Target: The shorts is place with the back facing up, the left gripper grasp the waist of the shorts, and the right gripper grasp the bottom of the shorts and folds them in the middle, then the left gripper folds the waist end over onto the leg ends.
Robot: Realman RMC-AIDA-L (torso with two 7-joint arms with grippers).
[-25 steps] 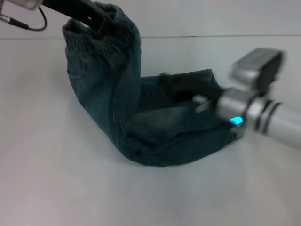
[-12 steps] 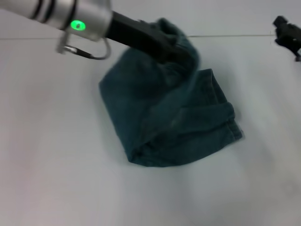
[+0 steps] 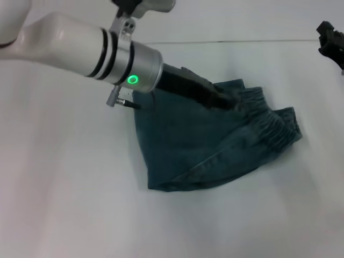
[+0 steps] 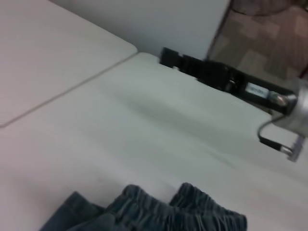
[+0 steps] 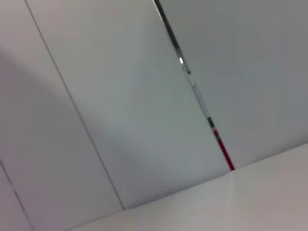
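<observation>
In the head view there is one pair of denim shorts (image 3: 215,145) lying folded on the white table (image 3: 70,204), a little right of the middle, with the gathered elastic waist (image 3: 269,121) now on the right side, lying over the leg ends. One arm reaches in from the upper left: the left arm, its silver wrist showing one green light, ends in the left gripper (image 3: 228,102), whose dark jaws are above the cloth just beside the waistband and are opening. The right gripper (image 3: 330,40) is only a small dark shape at the far right edge, well apart from the shorts and holding nothing; whether its jaws are open or closed I cannot tell. In the left wrist view, the waistband (image 4: 183,211) shows as two ruffled humps of blue denim at the lower edge, resting on the table (image 4: 144,130), and farther off the other arm's gripper (image 4: 207,72) stretches across the table's far side, black with a silver wrist behind it. The right wrist view shows no shorts and no gripper, only pale panels crossed by thin seams, and one dark strip ending in red (image 5: 224,149).
</observation>
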